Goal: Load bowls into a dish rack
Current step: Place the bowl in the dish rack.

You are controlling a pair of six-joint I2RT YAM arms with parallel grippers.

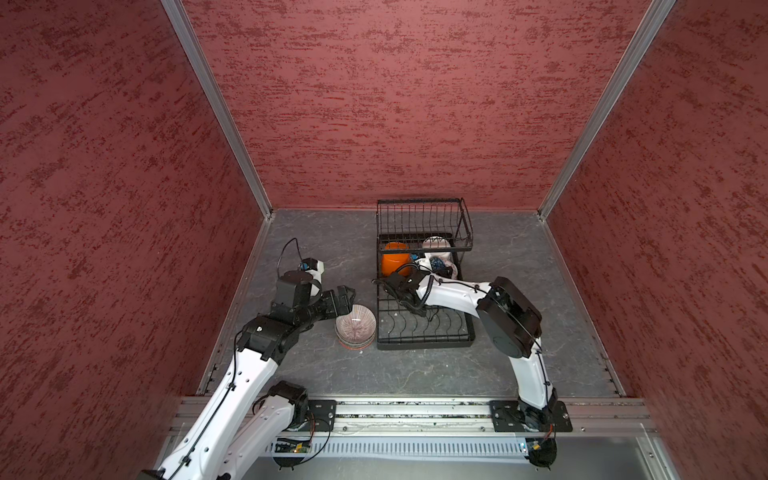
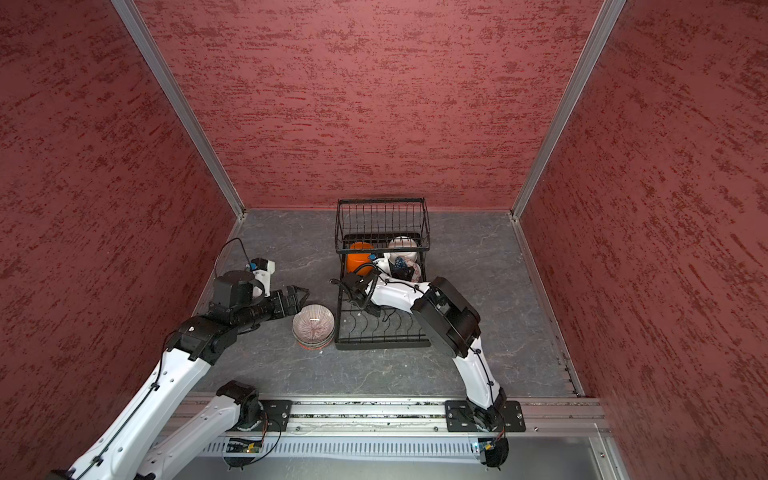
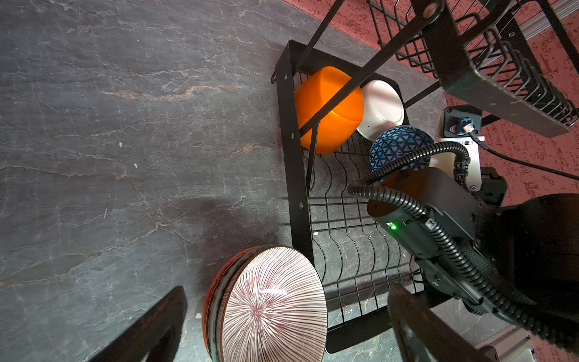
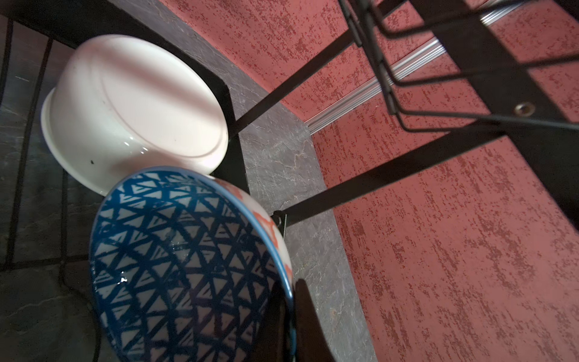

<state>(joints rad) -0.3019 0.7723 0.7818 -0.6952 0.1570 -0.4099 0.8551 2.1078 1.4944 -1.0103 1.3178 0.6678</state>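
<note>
The black wire dish rack [image 1: 424,344] [image 2: 382,344] stands at the back middle of the table. An orange bowl [image 1: 395,262] [image 3: 332,109], a plain white bowl [image 1: 435,243] [image 4: 134,106] and a blue-patterned bowl [image 1: 438,264] [image 4: 181,266] stand on edge in its base tray. My right gripper [image 4: 293,316] is shut on the blue-patterned bowl's rim, one finger inside and one outside. A stack of bowls [image 1: 355,326] [image 2: 313,326] [image 3: 272,307] with a red-lined one on top sits on the table left of the rack. My left gripper [image 1: 347,297] [image 3: 286,296] hangs open over the stack's left rim, holding nothing.
The rack's raised basket [image 1: 424,224] overhangs the bowls at the far end. My right arm [image 1: 457,295] lies across the base tray's near slots [image 3: 351,250]. Red walls close in three sides; a metal rail [image 1: 415,409] runs along the front.
</note>
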